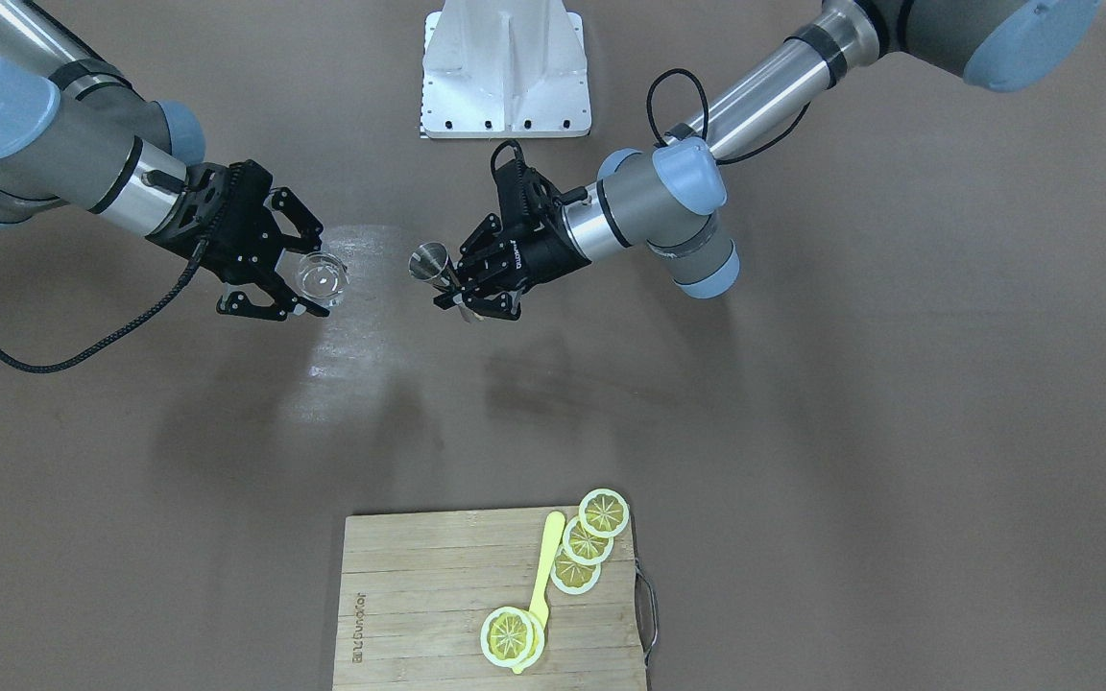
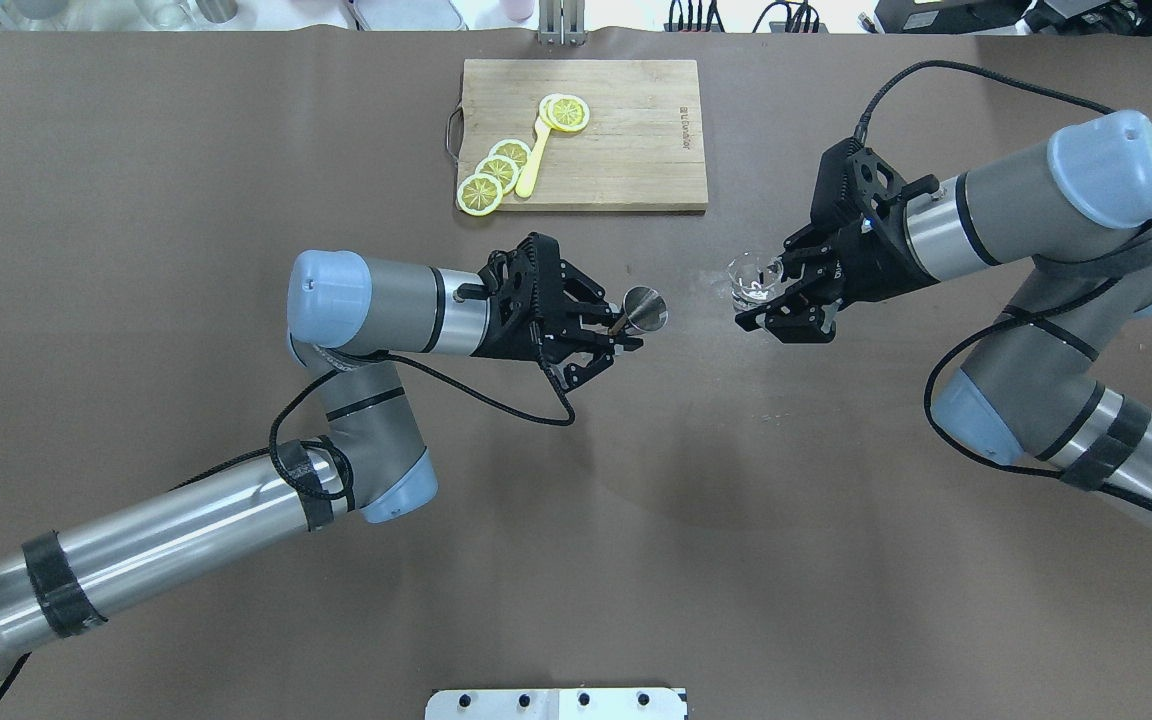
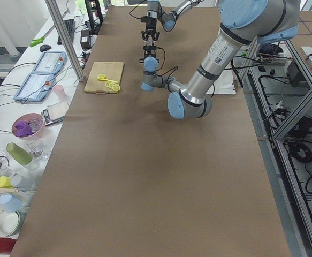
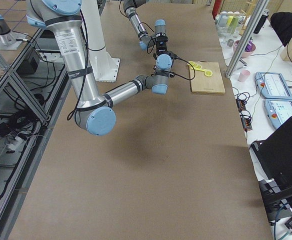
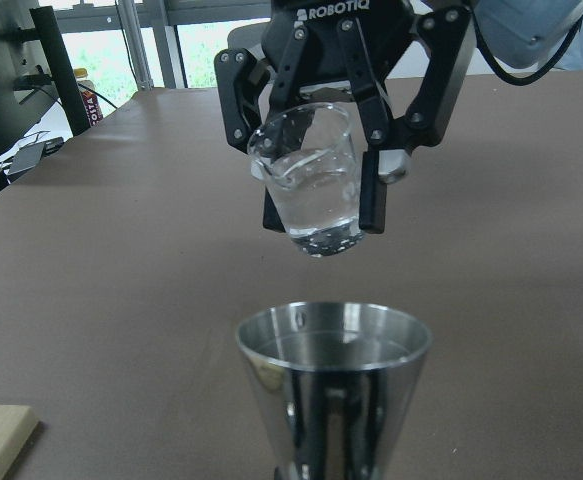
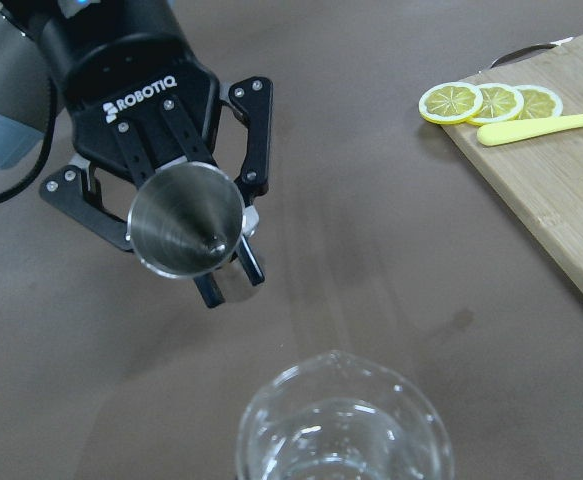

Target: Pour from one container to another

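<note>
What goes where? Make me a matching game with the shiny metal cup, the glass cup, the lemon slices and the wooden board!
Things:
1. metal cup
2. glass cup
3. lemon slices
4. wooden board

Places:
A. lying on the wooden board
B. held in the right gripper
C. flat on the table
D. held in the left gripper

Pairs: 1-D, 2-B, 3-A, 4-C
</note>
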`<state>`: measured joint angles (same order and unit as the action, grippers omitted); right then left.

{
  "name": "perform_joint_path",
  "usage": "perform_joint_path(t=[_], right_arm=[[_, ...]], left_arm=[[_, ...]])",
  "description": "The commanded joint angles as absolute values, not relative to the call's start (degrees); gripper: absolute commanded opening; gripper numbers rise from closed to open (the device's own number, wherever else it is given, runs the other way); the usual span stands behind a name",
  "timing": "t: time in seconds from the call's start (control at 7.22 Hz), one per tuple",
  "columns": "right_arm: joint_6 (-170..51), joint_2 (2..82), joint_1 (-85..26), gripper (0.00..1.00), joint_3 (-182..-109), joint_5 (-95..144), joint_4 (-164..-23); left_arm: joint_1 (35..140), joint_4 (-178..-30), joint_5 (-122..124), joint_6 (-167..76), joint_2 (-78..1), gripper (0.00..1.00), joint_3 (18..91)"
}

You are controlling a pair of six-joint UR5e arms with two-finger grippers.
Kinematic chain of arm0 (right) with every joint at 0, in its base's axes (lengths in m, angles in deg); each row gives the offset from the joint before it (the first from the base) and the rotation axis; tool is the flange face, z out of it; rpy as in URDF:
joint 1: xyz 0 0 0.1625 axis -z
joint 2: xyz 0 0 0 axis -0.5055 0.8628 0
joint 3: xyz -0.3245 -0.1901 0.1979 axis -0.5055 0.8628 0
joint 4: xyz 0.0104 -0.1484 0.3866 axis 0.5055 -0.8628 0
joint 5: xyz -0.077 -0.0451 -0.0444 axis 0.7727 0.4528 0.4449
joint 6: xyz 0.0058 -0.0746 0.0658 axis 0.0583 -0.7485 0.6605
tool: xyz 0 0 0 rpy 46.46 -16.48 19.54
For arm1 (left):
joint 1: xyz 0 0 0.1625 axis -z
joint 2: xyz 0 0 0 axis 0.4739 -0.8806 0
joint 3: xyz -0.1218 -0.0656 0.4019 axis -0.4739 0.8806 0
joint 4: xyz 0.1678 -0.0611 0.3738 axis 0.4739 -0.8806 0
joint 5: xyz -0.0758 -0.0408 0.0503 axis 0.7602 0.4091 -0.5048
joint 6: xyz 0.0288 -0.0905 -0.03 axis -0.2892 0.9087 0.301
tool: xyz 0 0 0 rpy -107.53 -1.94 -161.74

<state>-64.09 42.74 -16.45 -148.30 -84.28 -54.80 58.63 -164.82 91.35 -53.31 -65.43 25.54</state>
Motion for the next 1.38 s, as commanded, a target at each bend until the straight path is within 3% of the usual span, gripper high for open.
perform_joint_path(t=[0.0, 0.42, 1.25], right_arm=[[-67.57, 41.77, -15.87, 0.00, -152.03, -84.40, -63.44], [-71.79, 41.94, -13.41, 0.00, -153.54, -83.96, -64.79], [-85.33, 40.81, -14.11, 0.00, -158.45, -83.88, -81.81]], left_arm=[[57.91, -165.55, 90.77, -53.22, -66.10, 0.00, 24.12], [57.91, -165.47, 90.25, -52.87, -67.51, 0.00, 22.53], [57.91, -165.55, 90.07, -52.86, -67.60, 0.00, 22.44]])
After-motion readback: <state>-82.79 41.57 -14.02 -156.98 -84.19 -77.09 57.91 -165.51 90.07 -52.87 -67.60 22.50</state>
